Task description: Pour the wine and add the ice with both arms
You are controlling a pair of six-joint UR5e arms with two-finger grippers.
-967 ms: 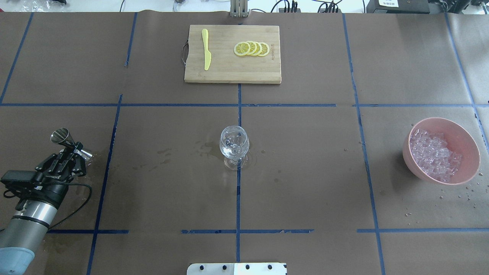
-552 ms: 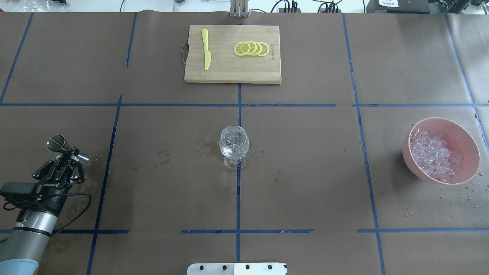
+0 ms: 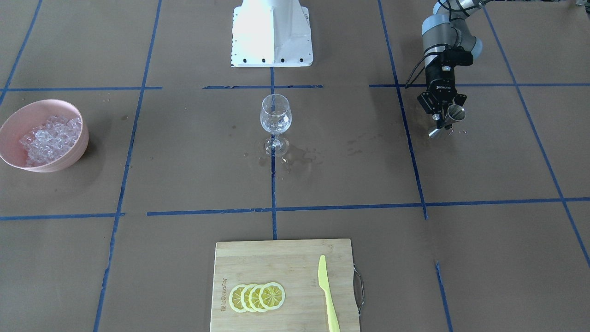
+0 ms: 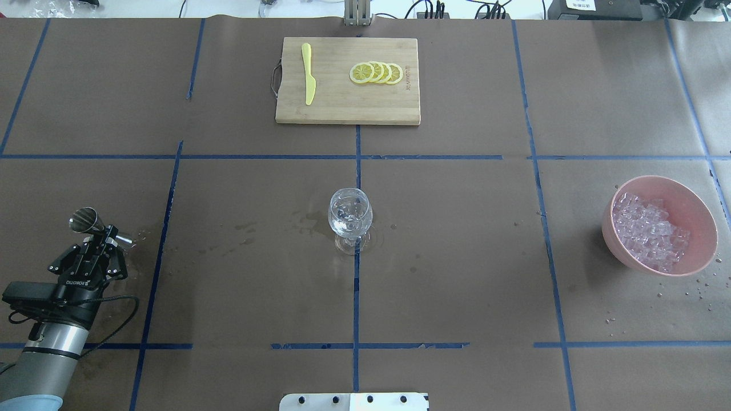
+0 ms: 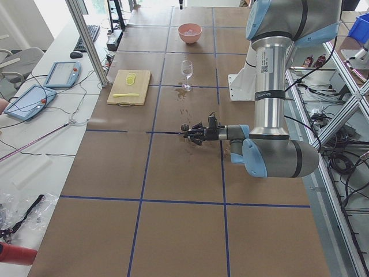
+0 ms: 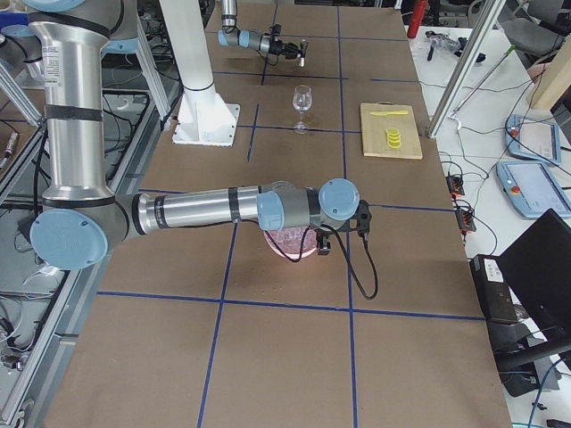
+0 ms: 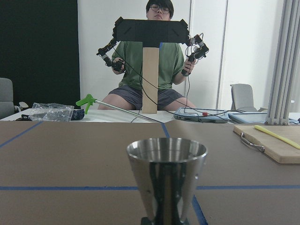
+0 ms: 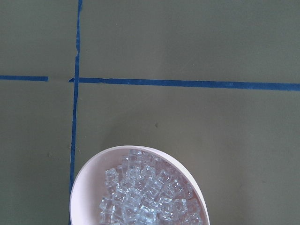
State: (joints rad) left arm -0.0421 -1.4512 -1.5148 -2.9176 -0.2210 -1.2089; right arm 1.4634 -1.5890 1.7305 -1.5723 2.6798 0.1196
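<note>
The left gripper (image 3: 443,121) is seen in the front-facing view pinched on a steel double-cone jigger (image 3: 456,112), well apart from the clear stemmed wine glass (image 3: 275,121). Overhead, clear ice cubes (image 4: 648,231) are heaped in a pink bowl (image 4: 701,228). From the right side, it cannot be told how the right gripper (image 6: 321,241) is set.

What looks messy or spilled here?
Wet stains spread around the wine glass's foot. Small droplets lie beside the pink bowl of ice. More wet spots sit by the metal measuring cup in the left hand. They look like splashes or spills.
</note>
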